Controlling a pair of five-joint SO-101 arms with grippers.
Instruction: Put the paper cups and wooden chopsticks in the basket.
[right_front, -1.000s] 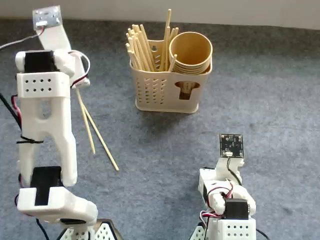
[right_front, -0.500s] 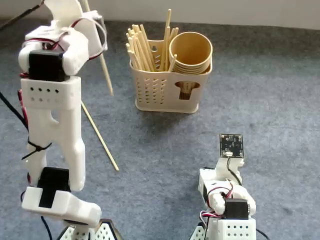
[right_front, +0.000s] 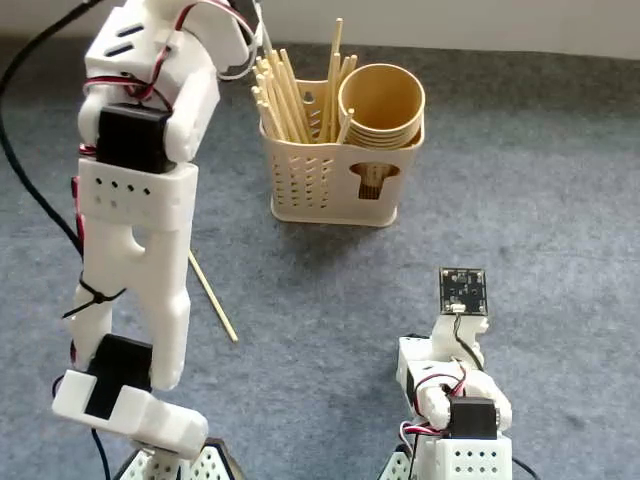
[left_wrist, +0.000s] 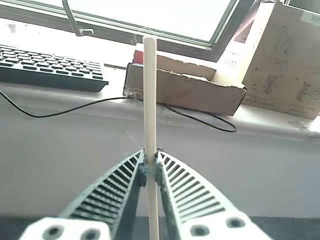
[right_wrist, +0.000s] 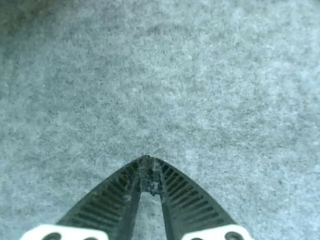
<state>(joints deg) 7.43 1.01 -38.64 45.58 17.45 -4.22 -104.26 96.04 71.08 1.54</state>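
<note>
The left gripper (left_wrist: 150, 167) is clamped on one chopstick (left_wrist: 149, 95), which stands upright between its tips. In the high view the left arm (right_front: 140, 200) is raised, with its wrist at 10 o'clock of the basket (right_front: 335, 190). The basket sits at 12 o'clock on the mat (right_front: 520, 220) and holds a bundle (right_front: 285, 95) of chopsticks and stacked cups (right_front: 382, 100). A loose chopstick (right_front: 213, 300) lies on the mat at 8 o'clock of the basket. The right gripper (right_wrist: 148, 181) is closed and empty, over the mat at 5 o'clock.

I find no word or number I can read. The cardboard box (left_wrist: 290, 55) bears dark marks, perhaps print, too blurred; the keyboard (left_wrist: 50, 62) keys are too small.
</note>
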